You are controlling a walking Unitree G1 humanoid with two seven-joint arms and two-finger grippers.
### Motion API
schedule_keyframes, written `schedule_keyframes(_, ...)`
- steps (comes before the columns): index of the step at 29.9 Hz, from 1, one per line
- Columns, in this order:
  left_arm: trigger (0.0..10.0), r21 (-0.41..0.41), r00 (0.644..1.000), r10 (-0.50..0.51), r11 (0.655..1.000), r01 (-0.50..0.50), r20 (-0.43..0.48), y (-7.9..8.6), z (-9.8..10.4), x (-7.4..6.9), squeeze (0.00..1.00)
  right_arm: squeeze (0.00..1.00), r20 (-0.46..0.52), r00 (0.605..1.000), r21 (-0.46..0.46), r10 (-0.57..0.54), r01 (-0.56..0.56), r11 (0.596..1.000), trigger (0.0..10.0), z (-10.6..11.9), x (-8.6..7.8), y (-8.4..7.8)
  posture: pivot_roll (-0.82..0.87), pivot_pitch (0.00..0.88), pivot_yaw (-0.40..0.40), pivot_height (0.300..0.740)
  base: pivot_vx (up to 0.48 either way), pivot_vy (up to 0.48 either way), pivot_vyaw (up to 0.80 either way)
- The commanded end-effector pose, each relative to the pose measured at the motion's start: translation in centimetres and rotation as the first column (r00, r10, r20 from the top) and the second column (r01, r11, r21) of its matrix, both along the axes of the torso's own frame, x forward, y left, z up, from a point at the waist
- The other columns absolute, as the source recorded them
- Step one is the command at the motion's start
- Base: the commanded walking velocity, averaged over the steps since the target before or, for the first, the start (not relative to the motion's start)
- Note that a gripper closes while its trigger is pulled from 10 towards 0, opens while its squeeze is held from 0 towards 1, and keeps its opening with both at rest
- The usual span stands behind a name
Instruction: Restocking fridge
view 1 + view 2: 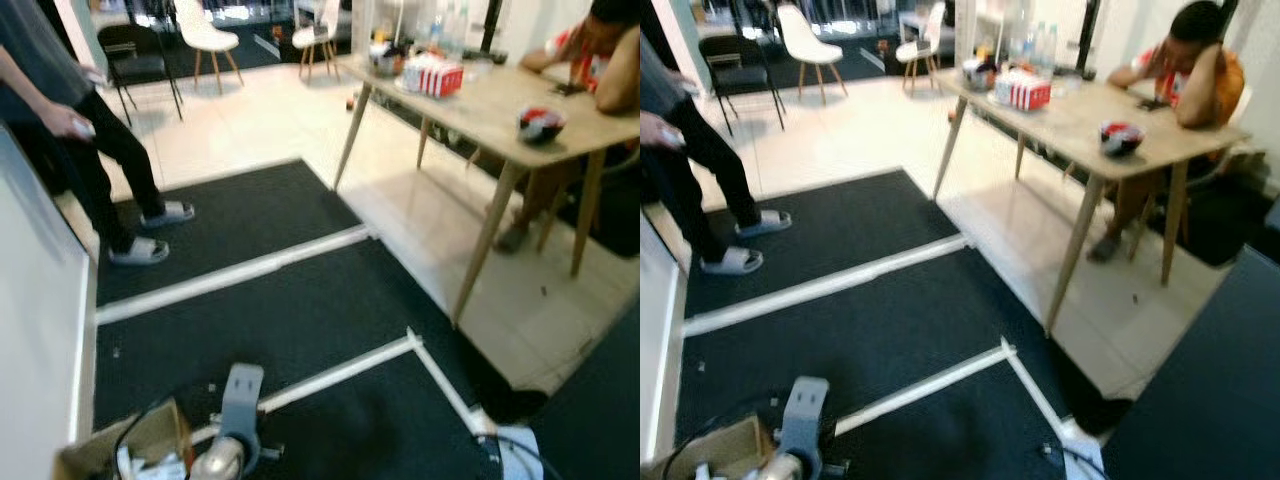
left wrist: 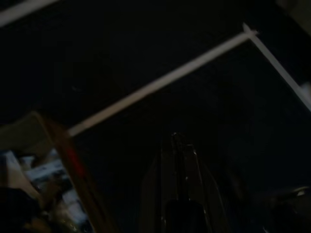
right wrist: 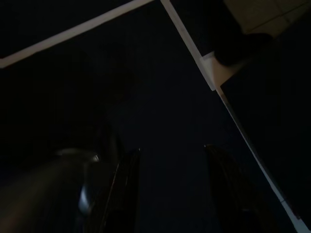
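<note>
Lower left of the frame: open cardboard box (image 1: 140, 445) of packaged goods on the black mat (image 1: 300, 310), beside the left arm (image 1: 235, 420). Left claw (image 2: 181, 160): fingers together, narrow, holding nothing, above the mat. Right claw (image 3: 170, 189): fingers spread wide, empty, above the mat near white tape lines (image 3: 189, 43). Upper right: wooden desk (image 1: 1080, 125) bearing a red-and-white carton (image 1: 1023, 92) and a bowl (image 1: 1120, 137); a seated person (image 1: 1185, 60) leans on it. Upper left: a standing person (image 1: 70, 130) in grey slippers. Fridge: location cannot be told.

Black floor mats (image 1: 290, 310) edged with white tape (image 1: 235, 272) cover pale tiles (image 1: 260, 110). A wooden table (image 1: 1080, 120) stands to the right; white chairs (image 1: 205, 35) sit beyond.
</note>
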State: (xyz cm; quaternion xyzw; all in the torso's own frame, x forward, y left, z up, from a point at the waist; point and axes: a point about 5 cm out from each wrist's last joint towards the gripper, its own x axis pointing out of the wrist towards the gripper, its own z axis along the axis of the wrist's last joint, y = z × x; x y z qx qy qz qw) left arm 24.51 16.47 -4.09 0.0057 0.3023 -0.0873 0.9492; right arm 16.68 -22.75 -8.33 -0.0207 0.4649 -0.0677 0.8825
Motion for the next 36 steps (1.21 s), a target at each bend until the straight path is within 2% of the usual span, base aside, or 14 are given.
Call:
schedule_keyframes(1, 10.0, 0.004, 1.0, 0.013, 1.0, -0.012, -0.014, 0.4, -0.26, -0.38, 0.0, 0.0, 0.016, 1.0, 0.006, 0.009, -0.009, 1.0, 10.0, 0.18, 0.6, 0.41, -0.04, 0.053, 0.029, 0.74, 0.371, 0.0, 0.0)
schedule_keyframes(36, 10.0, 0.0, 1.0, 0.023, 1.0, -0.023, -0.016, 0.51, -0.29, -0.43, 0.0, 0.0, 0.045, 0.999, 0.022, 0.012, -0.013, 1.0, 10.0, 0.58, 1.39, 0.49, -0.04, 0.069, 0.019, 0.74, 0.396, 0.0, -0.01)
